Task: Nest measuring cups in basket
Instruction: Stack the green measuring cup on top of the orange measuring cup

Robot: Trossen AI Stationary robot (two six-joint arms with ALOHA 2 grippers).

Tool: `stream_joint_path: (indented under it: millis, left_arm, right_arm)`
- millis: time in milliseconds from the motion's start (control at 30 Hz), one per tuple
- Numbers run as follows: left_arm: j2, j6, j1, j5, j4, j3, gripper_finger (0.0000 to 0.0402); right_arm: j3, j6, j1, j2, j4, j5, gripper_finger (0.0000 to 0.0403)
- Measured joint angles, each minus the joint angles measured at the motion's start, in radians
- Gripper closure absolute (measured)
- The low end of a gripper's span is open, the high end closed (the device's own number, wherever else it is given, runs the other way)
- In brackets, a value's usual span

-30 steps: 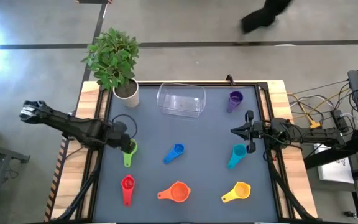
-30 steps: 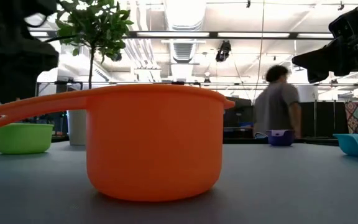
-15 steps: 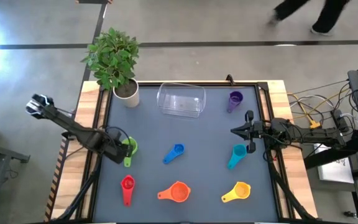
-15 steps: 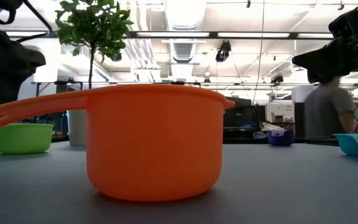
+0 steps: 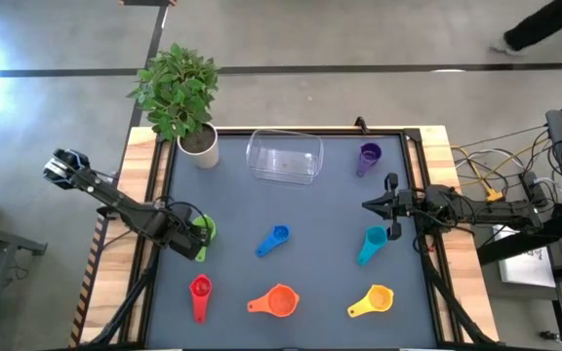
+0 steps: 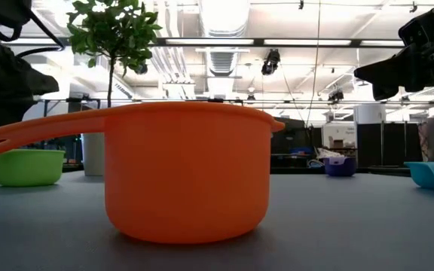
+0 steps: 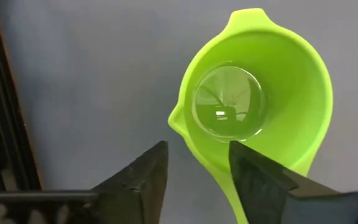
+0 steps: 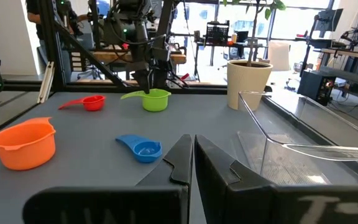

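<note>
**A:** Checking left side: left gripper is low over the green cup, fingers spread with a gap between them, straddling the spot where the cup's handle meets the bowl. Can't tell from the wrist view whether the pads touch the plastic.

**B:** Where's that on the table?

**A:** Left edge of the grey table, mid-depth. In the high view the left gripper covers most of the green cup. Cup sits upright, nothing in it.

**B:** Right arm?

**A:** Right gripper hangs at the right edge, fingers pressed together, holding nothing. Teal cup lies just beside it, purple cup further back.

**B:** Basket?

**A:** Clear basket at the back centre, no cups in it. White plant pot stands near its left, at the back-left corner.

**B:** Other cups?

**A:** Blue cup in the middle. Front row: red cup left, orange cup centre, yellow cup right. All well apart from one another. Orange cup fills the low view.
</note>
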Motion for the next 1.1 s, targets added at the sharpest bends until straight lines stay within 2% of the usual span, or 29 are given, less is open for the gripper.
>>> stream_joint_path:
  millis: [167, 333, 533, 700, 833, 967, 1100]
  left_arm:
    - [0.002, 0.042, 0.000, 0.000, 0.008, -0.007, 0.0313]
    - [0.002, 0.090, 0.001, -0.013, 0.016, -0.010, 0.0390]
    - [-0.022, 0.180, 0.004, -0.045, 0.003, 0.049, 0.0400]
    - [-0.036, 0.262, 0.004, -0.106, -0.044, 0.151, 0.0400]
    - [-0.034, 0.384, 0.004, -0.139, -0.041, 0.252, 0.0401]
    - [0.015, 0.511, 0.004, -0.160, -0.018, 0.371, 0.0401]
    - [0.122, 0.616, 0.006, -0.133, -0.015, 0.498, 0.0401]
  right_arm:
    - [0.000, 0.000, 0.000, 0.000, 0.000, 0.000, 0.0394]
    - [0.000, 0.000, 0.000, 0.000, 0.000, 0.000, 0.0394]
    - [0.000, 0.000, 0.000, 0.000, -0.001, 0.000, 0.0394]
    - [0.000, 0.000, 0.000, 0.000, -0.001, 0.000, 0.0394]
    - [0.000, 0.000, 0.000, 0.000, -0.001, 0.000, 0.0394]
    - [0.000, 0.000, 0.000, 0.000, -0.001, 0.000, 0.0394]
    - [0.000, 0.000, 0.000, 0.000, -0.001, 0.000, 0.0394]
